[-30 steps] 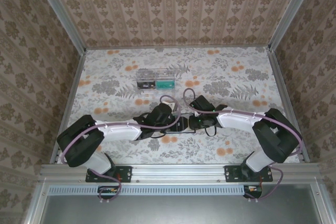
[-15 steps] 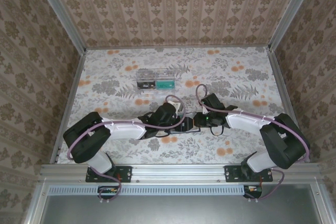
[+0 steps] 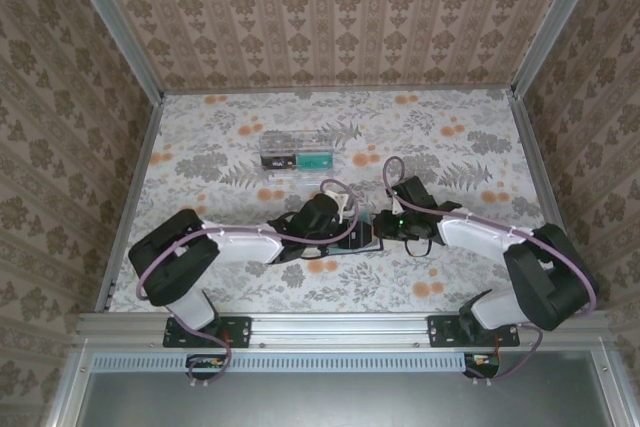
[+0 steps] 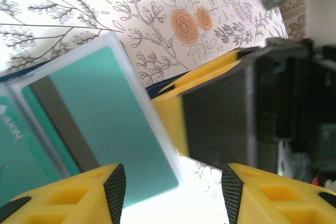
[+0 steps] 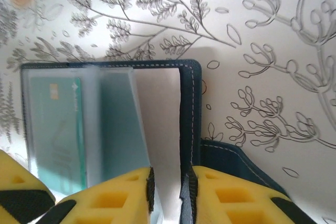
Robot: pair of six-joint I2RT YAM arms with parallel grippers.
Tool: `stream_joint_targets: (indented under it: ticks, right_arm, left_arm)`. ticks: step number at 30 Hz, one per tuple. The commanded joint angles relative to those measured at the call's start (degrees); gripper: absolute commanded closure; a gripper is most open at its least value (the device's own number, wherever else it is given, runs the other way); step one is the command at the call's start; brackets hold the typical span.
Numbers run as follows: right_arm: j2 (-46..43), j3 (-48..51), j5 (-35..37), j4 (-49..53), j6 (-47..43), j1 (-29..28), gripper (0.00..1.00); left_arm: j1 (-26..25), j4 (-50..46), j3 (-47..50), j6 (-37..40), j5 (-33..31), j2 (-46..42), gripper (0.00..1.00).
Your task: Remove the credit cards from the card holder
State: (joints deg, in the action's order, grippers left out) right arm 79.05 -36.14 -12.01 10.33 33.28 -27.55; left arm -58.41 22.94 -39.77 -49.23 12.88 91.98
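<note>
Right gripper (image 5: 169,181): jaws part open just over the card holder's cover edge. Left gripper (image 4: 173,184): jaws spread, with the teal card (image 4: 105,124) in its clear sleeve (image 4: 137,85) just ahead of them. The holder lies open near the centre of the table (image 3: 450,147), between both grippers, so left looks like the puller.

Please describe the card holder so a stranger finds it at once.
On the flower-patterned table, look between the left gripper and the right gripper. There lies the flat dark folding card holder, open, green cards in clear sleeves. Unlike the clear plastic box farther back, it is dark and stitched.
</note>
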Motion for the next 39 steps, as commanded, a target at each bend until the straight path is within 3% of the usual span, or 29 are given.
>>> stream_joint_targets:
  ticks: [1, 8, 18, 25, 39]
  right_arm:
    - [-4.27, -0.57, 3.35, 3.17, 0.19, 0.46, 0.73]
    - [-1.92, -5.54, 0.48, 6.47, -3.28, 0.13, 0.80]
    - [6.87, -8.60, 0.96, 7.18, -5.34, -4.06, 0.86]
    - [9.30, -7.15, 4.55, 7.35, -5.59, -4.31, 0.88]
    - [12.76, -6.40, 3.09, 5.18, -5.05, -5.14, 0.89]
  left_arm:
    - [0.92, -2.71, 1.68, 1.31, -2.47, -3.56, 0.45]
    - [3.20, -1.47, 3.74, -1.11, -3.37, -2.13, 0.50]
    - [3.72, -4.76, 4.07, -3.06, -5.59, -1.45, 0.67]
    - [3.75, -6.58, 3.87, -3.12, -6.29, -1.15, 0.67]
    - [3.34, -7.08, 1.60, -3.32, -4.49, -0.71, 0.67]
